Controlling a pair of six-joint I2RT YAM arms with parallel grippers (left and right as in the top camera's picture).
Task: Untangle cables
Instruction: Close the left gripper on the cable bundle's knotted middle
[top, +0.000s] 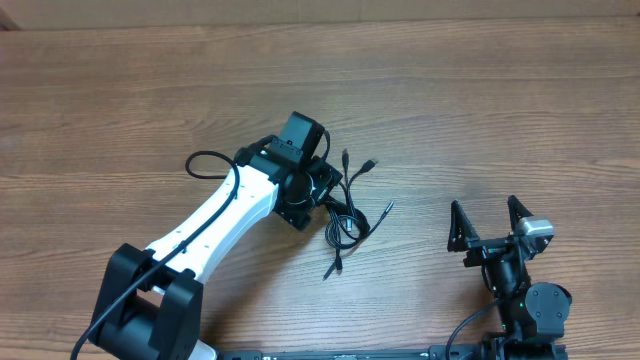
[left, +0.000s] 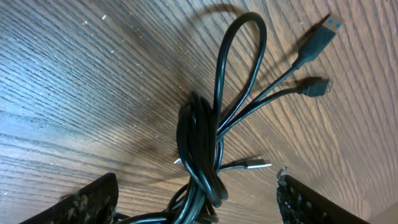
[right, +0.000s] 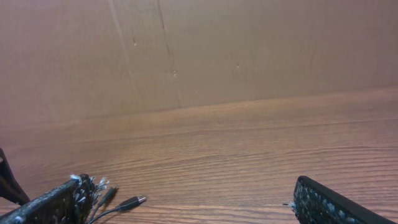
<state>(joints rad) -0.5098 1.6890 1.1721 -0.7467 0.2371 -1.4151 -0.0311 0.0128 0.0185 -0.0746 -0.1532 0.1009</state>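
The cables (top: 345, 212) are a knotted bundle of thin black cords on the wood table, plug ends fanning out to the right and down. My left gripper (top: 322, 200) hangs directly over the bundle's left part. In the left wrist view the twisted knot (left: 200, 155) lies between my open fingers (left: 196, 202), with a blue-tipped USB plug (left: 320, 37) and two smaller plugs beyond. My right gripper (top: 490, 225) is open and empty, well to the right of the bundle. The right wrist view shows two plug ends (right: 124, 203) at its lower left.
The wood table (top: 480, 90) stretches all round the bundle. A thicker black arm wire (top: 205, 160) loops out left of my left wrist. A brown cardboard wall (right: 199, 50) stands behind the table in the right wrist view.
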